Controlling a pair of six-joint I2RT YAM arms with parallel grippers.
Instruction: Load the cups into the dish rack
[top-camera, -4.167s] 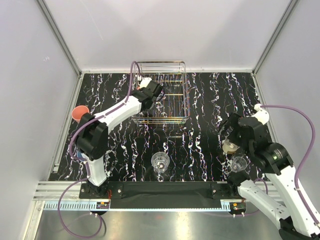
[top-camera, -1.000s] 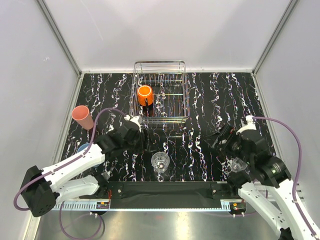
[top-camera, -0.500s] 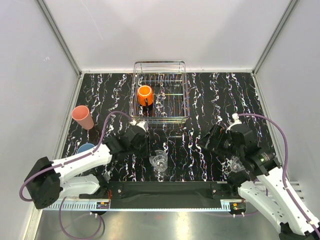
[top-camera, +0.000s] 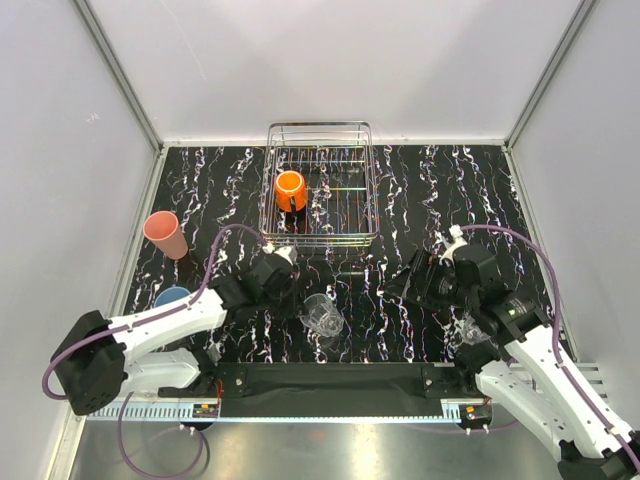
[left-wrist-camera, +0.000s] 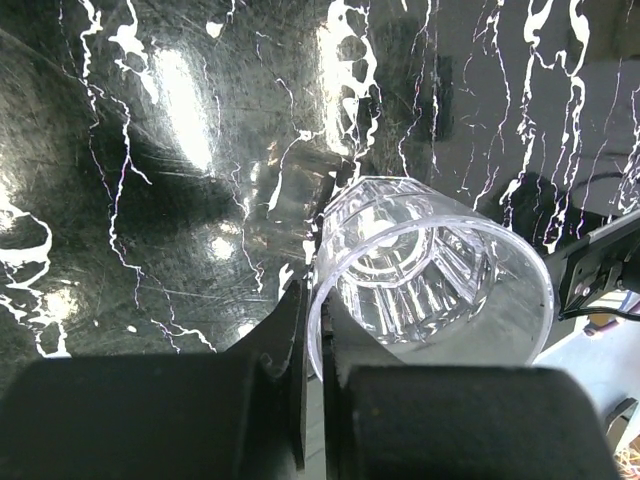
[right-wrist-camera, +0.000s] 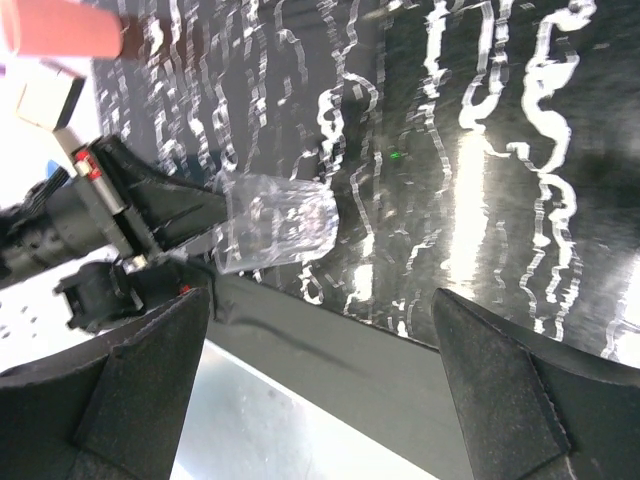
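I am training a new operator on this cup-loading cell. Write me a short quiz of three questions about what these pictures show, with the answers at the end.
1. True or false: the orange mug sits inside the dish rack.
2. The clear glass gripped at its rim by the left pincer is: A) standing upright, B) tilted, C) lying in the dish rack.
3. Fill in the missing word: the right pincer is ____ and holds nothing.

Key: 1 true; 2 B; 3 open.
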